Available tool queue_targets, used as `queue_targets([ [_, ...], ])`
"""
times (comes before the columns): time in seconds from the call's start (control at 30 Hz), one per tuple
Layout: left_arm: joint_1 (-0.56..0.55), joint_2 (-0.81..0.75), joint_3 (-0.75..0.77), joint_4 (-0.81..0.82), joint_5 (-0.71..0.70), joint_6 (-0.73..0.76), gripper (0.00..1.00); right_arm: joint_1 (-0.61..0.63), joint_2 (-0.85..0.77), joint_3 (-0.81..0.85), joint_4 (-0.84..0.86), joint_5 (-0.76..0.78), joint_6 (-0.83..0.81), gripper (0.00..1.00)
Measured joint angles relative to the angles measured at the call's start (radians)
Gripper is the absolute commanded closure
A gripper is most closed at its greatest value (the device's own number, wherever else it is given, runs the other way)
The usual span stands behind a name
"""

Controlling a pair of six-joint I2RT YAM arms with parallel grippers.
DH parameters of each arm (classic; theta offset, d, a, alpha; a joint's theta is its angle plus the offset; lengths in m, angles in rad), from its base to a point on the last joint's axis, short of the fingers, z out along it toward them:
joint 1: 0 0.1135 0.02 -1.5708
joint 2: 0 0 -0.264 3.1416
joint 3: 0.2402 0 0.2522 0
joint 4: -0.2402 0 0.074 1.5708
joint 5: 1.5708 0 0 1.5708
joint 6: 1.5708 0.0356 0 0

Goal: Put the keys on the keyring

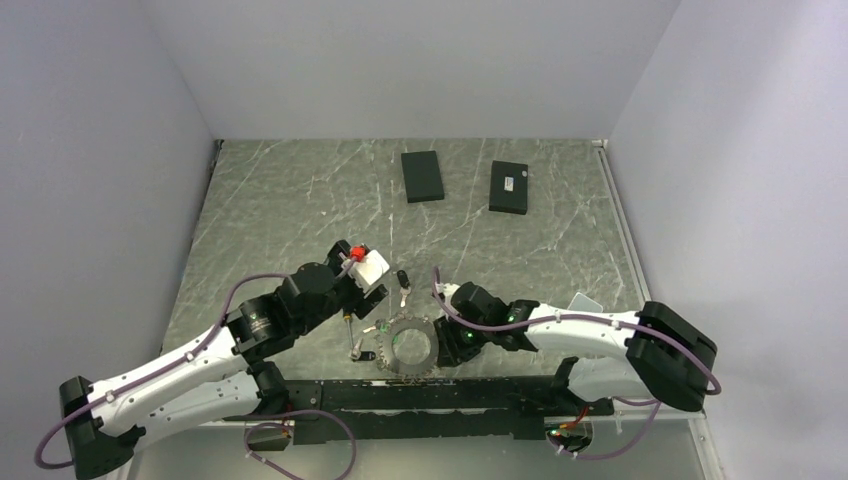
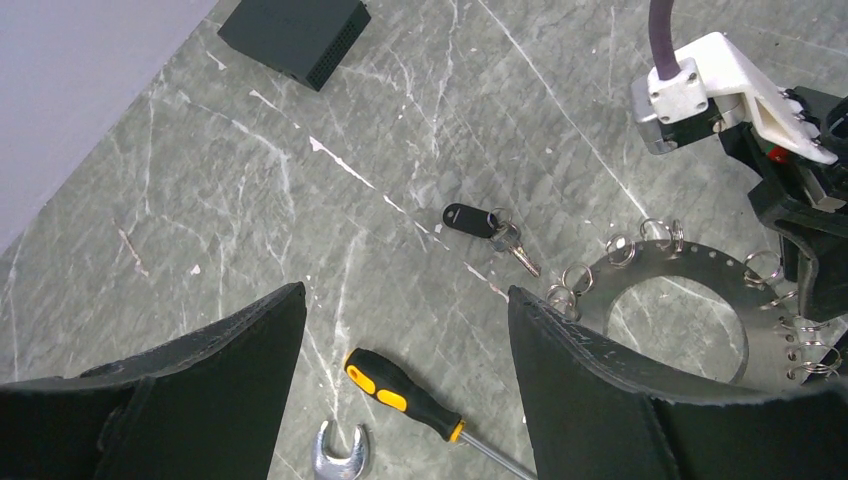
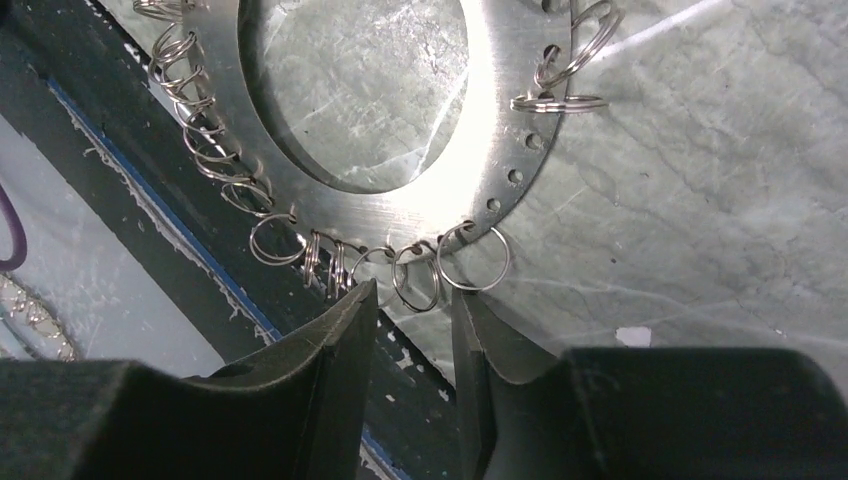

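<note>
1. Progress: I judge that little is done. The keys lie loose on the table, one of them against the keyring. I see no key hanging on any of the small split rings along its rim.
2. Left to do: pick up the keys, bring them to the ring and thread them on.
3. Left gripper: spread wide and empty, held well above the table. The keys sit ahead of its fingertips, a little right of the centre line. The keyring is ahead and to the right, partly hidden by the right-hand finger. A screwdriver lies close in, under the gap.
4. Right gripper: angled down at the keyring's rim, with a narrow gap between its fingers and nothing gripped. One split ring sits just ahead of that gap, and the plate lies directly beyond.
5. The two grippers face the ring from opposite sides.
</note>
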Motion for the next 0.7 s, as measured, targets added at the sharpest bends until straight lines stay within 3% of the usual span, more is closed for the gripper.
queue_targets([
  [0.17, 0.000, -0.003, 0.000, -0.001, -0.001, 0.000, 0.21, 0.002, 0.023, 0.006, 0.028, 0.000, -0.024, 0.97],
  [0.2, 0.000, -0.003, 0.000, -0.001, -0.001, 0.000, 0.21, 0.002, 0.032, 0.012, 0.036, 0.000, -0.029, 1.00],
  [0.53, 0.000, -0.025, 0.000, -0.016, -0.009, -0.001, 0.22, -0.014, 0.048, 0.049, 0.049, 0.043, -0.069, 1.00],
  [0.7, 0.000, -0.027, 0.000, -0.018, -0.009, -0.002, 0.22, -0.167, 0.061, 0.111, 0.055, 0.083, -0.119, 1.00],
])
